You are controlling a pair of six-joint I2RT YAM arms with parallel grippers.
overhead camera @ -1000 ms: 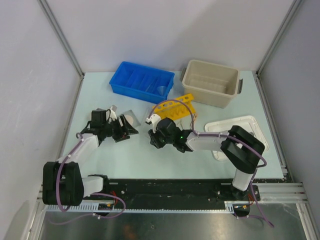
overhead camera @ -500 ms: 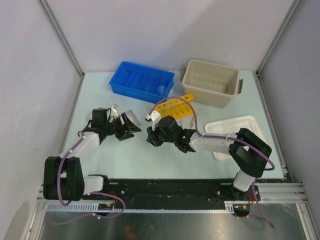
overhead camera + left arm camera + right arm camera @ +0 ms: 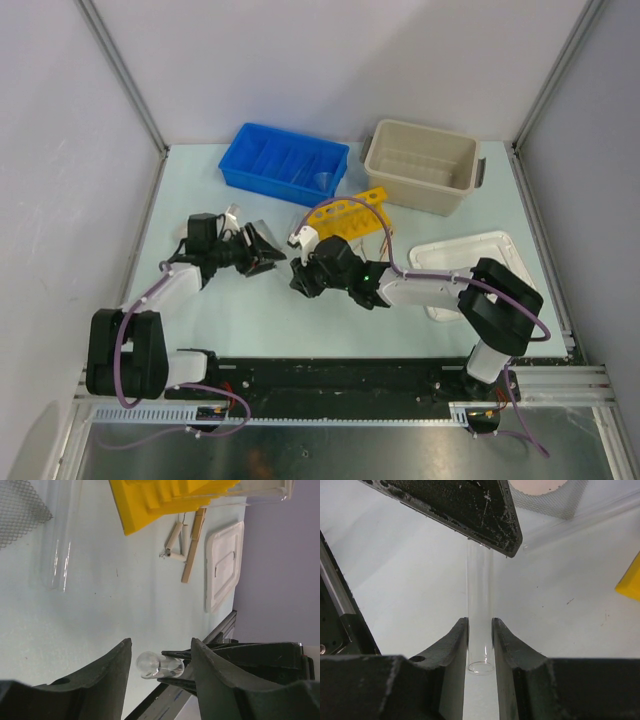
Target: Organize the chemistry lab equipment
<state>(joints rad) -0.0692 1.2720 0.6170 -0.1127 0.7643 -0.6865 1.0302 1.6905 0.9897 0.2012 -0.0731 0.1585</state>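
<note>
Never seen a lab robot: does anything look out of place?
A glass test tube lies loose on the table beside the wire gauze, not in the yellow test-tube rack, which sits crooked near the beige tub.

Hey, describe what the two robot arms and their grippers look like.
Both the left arm and the right arm have white shells between bulky black joints, with a purple cable looping along each. A small green light glows on the right one. The left gripper and right gripper have matte black, wedge-shaped fingers, scuffed with pale specks.
</note>
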